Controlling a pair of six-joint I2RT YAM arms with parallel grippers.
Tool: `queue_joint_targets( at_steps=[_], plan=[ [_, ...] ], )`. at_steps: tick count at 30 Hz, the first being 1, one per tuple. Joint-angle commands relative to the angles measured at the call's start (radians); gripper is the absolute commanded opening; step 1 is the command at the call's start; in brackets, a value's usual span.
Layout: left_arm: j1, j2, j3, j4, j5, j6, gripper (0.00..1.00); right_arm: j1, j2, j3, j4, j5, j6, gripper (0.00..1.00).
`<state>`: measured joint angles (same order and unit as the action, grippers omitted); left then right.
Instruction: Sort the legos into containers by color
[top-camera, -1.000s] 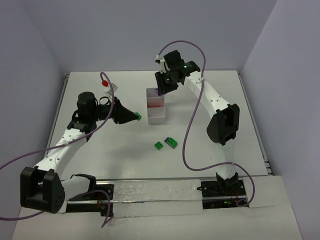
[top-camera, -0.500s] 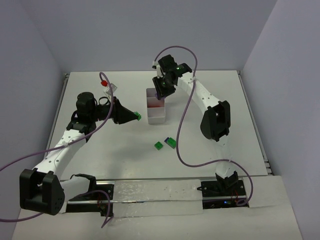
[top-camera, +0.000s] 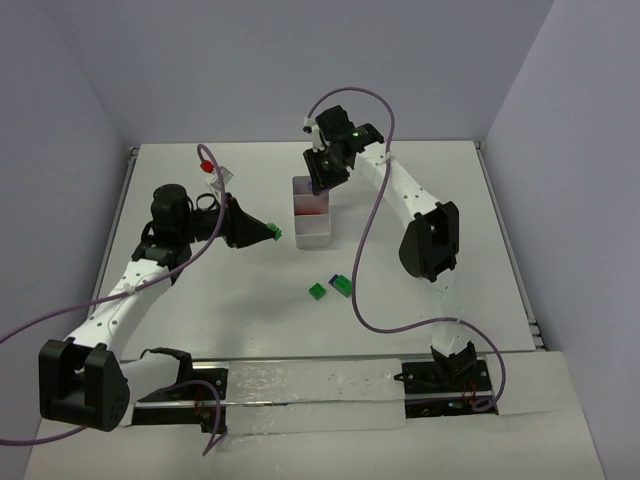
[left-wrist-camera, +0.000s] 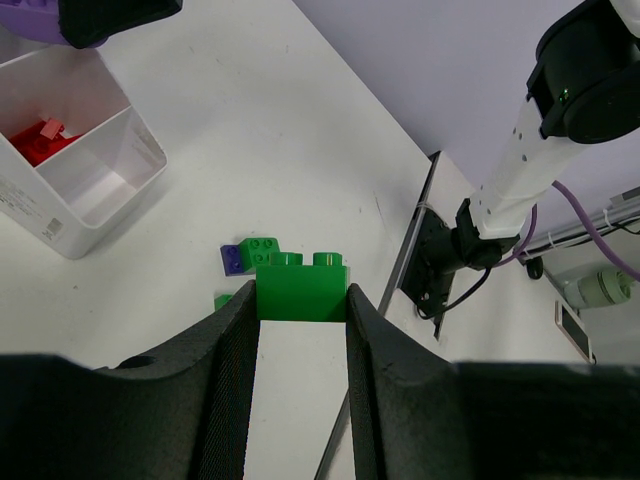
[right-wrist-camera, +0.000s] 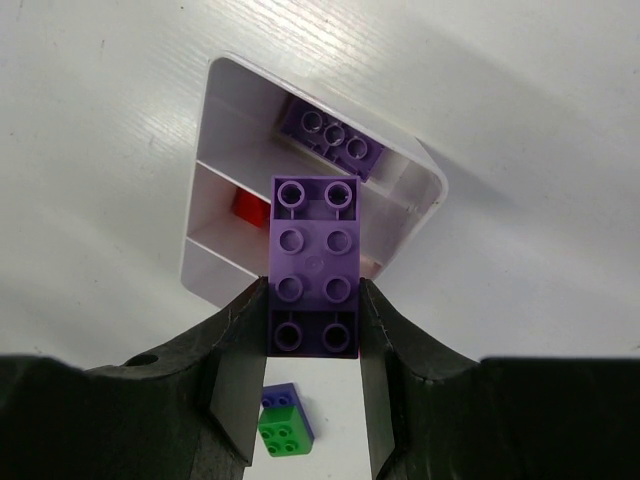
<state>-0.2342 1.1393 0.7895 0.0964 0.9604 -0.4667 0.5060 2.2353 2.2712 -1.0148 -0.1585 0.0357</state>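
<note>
The right gripper, clamped on a purple lego, is over the white tray near the far edge of the table. It hangs above the end compartment that holds purple, so release looks next. The left gripper stays clamped on a green lego, left of the tray.
</note>
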Motion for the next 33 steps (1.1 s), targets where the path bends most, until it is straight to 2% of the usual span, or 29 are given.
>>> queue_joint_targets(
  at_steps=[1, 6, 8, 10, 16, 23, 27, 29, 30, 32, 33],
  plan=[
    [0.006, -0.025, 0.005, 0.0, -0.003, 0.002, 0.0, -0.006, 0.03, 0.05, 0.013, -0.004, -0.003, 0.34],
    [0.007, -0.026, 0.0, 0.01, 0.0, -0.006, 0.0, -0.009, 0.032, 0.05, 0.025, 0.001, -0.002, 0.37],
    [0.007, -0.027, 0.0, 0.008, -0.002, -0.006, 0.0, -0.009, 0.032, 0.052, 0.035, 0.005, 0.002, 0.45],
    [0.009, -0.024, 0.002, 0.008, 0.0, -0.006, 0.0, -0.009, 0.034, 0.059, 0.036, 0.006, 0.004, 0.48],
    [0.009, -0.021, 0.001, 0.009, -0.003, -0.009, 0.0, -0.012, 0.033, 0.07, 0.049, 0.007, 0.011, 0.51],
    [0.009, -0.017, 0.008, 0.006, -0.007, -0.004, 0.0, -0.017, 0.011, 0.073, 0.058, -0.01, 0.023, 0.63],
    [0.009, -0.006, 0.024, -0.02, -0.037, 0.02, 0.0, -0.016, -0.063, 0.042, 0.062, -0.067, 0.028, 0.75],
    [0.002, 0.009, 0.044, -0.045, -0.081, 0.049, 0.0, -0.015, -0.11, 0.004, 0.077, -0.085, 0.036, 0.87],
    [-0.005, 0.018, 0.063, -0.064, -0.111, 0.07, 0.0, -0.016, -0.144, -0.028, 0.091, -0.091, 0.038, 0.97],
    [-0.057, 0.054, 0.111, -0.148, -0.292, 0.158, 0.0, -0.021, -0.227, -0.08, 0.118, -0.077, 0.042, 1.0],
    [-0.08, 0.067, 0.112, -0.162, -0.299, 0.182, 0.0, -0.024, -0.25, -0.095, 0.119, -0.073, 0.043, 1.0]
  ],
)
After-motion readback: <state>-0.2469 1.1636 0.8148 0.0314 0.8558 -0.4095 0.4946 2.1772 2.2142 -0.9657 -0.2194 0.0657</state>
